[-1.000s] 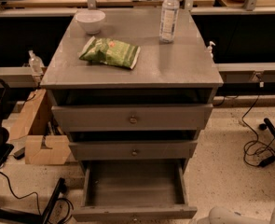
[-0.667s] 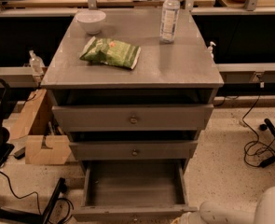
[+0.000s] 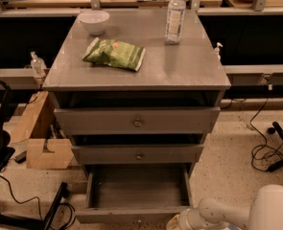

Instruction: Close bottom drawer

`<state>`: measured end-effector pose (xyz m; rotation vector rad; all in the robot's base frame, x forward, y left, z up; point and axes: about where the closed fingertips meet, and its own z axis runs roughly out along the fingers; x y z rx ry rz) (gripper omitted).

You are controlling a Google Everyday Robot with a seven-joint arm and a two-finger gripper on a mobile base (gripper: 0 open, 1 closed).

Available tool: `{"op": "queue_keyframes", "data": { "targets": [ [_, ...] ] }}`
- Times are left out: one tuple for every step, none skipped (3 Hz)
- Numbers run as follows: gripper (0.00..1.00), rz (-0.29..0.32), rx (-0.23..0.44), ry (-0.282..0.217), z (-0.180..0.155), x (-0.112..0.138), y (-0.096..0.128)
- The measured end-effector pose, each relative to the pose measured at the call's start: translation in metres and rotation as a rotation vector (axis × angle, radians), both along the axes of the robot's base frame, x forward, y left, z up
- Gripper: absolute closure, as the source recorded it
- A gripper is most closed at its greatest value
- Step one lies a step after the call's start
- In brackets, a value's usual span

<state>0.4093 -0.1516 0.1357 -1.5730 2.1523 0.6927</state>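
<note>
Standing centre, the grey cabinet has 3 drawers, and the bottom drawer is pulled far out at floor level. The gripper sits low beside that drawer's front right corner; whether it is open cannot be told.

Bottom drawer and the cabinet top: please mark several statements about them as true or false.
1. The bottom drawer is pulled out. True.
2. The bowl is inside this drawer. False: it stands on the cabinet top.
3. The bottle stands upright. True.
4. The bag lies in the middle drawer. False: it lies on the cabinet top.
5. The hand is at the top drawer's knob. False: it is low, beside the bottom drawer's front right corner.
</note>
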Motion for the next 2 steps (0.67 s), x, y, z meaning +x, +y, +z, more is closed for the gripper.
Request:
{"op": "queue_keyframes", "data": {
  "targets": [
    [1.00,0.004,-0.015,-0.008,-0.0009,0.0235,0.0050],
    [1.00,0.004,-0.017,-0.007,-0.0018,0.0247,0.0061]
  ]
}}
